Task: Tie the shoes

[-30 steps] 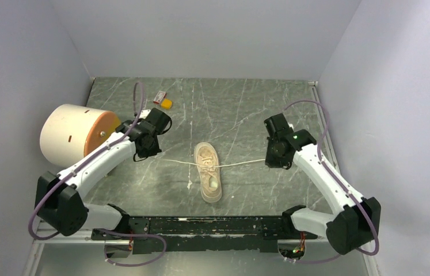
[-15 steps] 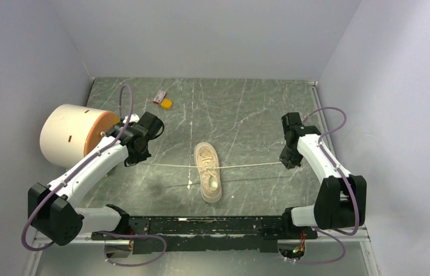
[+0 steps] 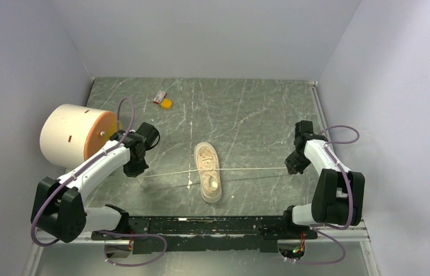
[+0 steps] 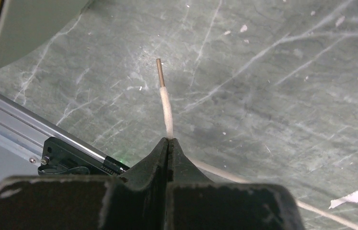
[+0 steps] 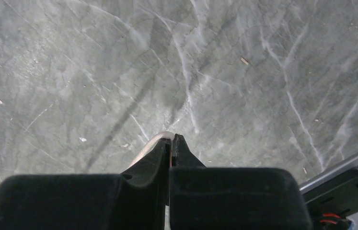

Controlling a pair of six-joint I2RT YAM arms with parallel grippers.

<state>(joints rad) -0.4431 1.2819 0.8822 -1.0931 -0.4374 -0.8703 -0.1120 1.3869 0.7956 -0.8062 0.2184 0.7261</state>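
Sneaker [image 3: 208, 172] midway between left fingers [image 4: 160, 155], right fingers [image 5: 155, 158], each pinching a taut lace [image 3: 252, 168]

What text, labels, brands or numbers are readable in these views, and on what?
Nothing reads clearly.
Black bracket, left wrist view: a line of pale print, too blurred to read.
Red-and-white item at the table's far side: too small to read.
Sneaker and cylinder: no lettering visible.
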